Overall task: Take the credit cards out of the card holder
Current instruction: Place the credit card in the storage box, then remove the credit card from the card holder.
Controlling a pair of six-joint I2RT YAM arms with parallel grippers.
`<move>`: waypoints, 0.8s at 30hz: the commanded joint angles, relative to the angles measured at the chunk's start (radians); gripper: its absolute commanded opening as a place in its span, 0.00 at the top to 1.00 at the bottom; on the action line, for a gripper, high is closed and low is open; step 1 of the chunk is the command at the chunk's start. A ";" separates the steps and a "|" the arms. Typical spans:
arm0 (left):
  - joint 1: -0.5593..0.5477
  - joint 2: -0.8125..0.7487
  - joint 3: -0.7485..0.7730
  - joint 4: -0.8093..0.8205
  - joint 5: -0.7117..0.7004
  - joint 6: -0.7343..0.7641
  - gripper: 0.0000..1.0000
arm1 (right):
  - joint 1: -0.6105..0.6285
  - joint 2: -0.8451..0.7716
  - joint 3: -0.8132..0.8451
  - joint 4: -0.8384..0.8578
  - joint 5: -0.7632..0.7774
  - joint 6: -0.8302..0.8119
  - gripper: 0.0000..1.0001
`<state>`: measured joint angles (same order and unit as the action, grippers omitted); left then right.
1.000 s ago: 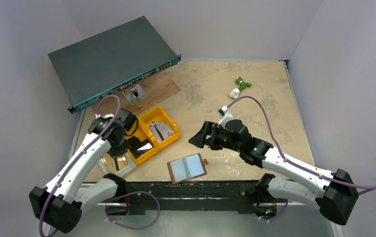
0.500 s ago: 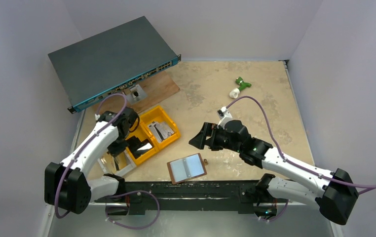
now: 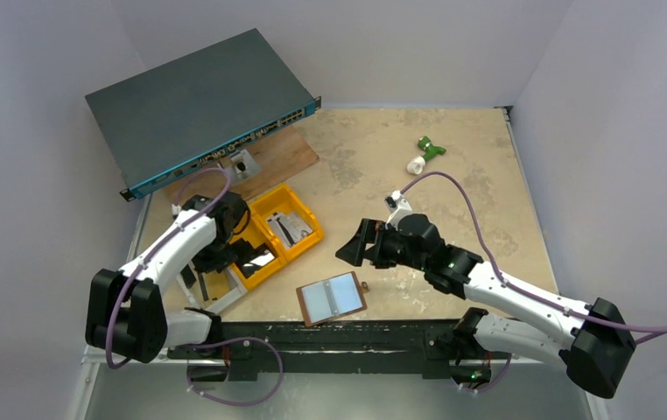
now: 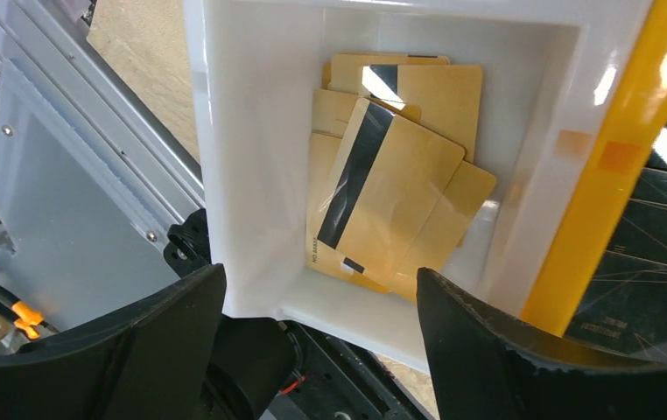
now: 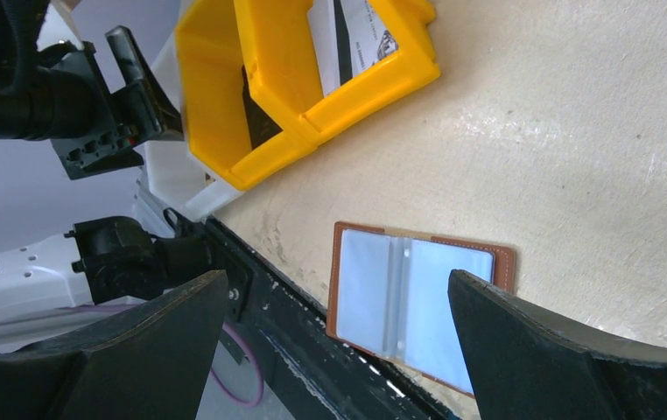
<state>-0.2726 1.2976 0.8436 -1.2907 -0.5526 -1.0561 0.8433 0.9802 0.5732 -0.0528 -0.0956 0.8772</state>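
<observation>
At the table's near edge: a small brown leather bifold card holder (image 3: 332,298) lies open and flat, lining upward, between the two arm bases and just short of the black rail.
Inside the card holder: two pale grey-blue rectangular plastic pockets (image 5: 365,293), one on each side of the fold, sit empty.
Snap tab: a small brown tab (image 3: 365,285) juts from the card holder's right edge and rests on the table (image 3: 470,192).
Right gripper (image 5: 334,280): fingers spread wide with nothing between them. It hovers above the beige table beyond the card holder, apart from it, and faces the bins to the left.
Left gripper (image 4: 319,276): fingers spread and empty, poised over the white tray without touching it.
White tray: a white plastic rectangular tray (image 4: 251,175) near the table's left near corner, just beside the yellow bin. It holds a loose, overlapping pile of tan cards (image 4: 400,184), and the top one shows a black magnetic stripe.
Yellow bin: a yellow plastic bin (image 5: 277,70) with two compartments, left of the card holder and apart from it. The far compartment holds pale cards with dark stripes (image 3: 293,229), and the near one holds something dark and glossy.
Far left: a flat dark grey-blue network switch (image 3: 190,101) sits tilted over the table's corner, with a brown wooden board (image 3: 286,157) just below its port edge.
Far right: a small green and white plastic piece (image 3: 431,147) lies well apart from everything else.
</observation>
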 commanded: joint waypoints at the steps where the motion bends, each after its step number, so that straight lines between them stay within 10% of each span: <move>1: 0.003 -0.063 0.060 0.015 0.024 0.026 0.18 | -0.001 0.001 0.000 0.016 -0.002 -0.015 0.01; 24: -0.207 -0.420 0.037 0.239 0.499 0.255 0.10 | 0.088 0.169 0.051 -0.047 0.108 0.002 0.01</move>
<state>-0.4389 0.9237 0.8948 -1.1896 -0.2157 -0.8528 0.8719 1.1130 0.5720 -0.0776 -0.0418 0.8661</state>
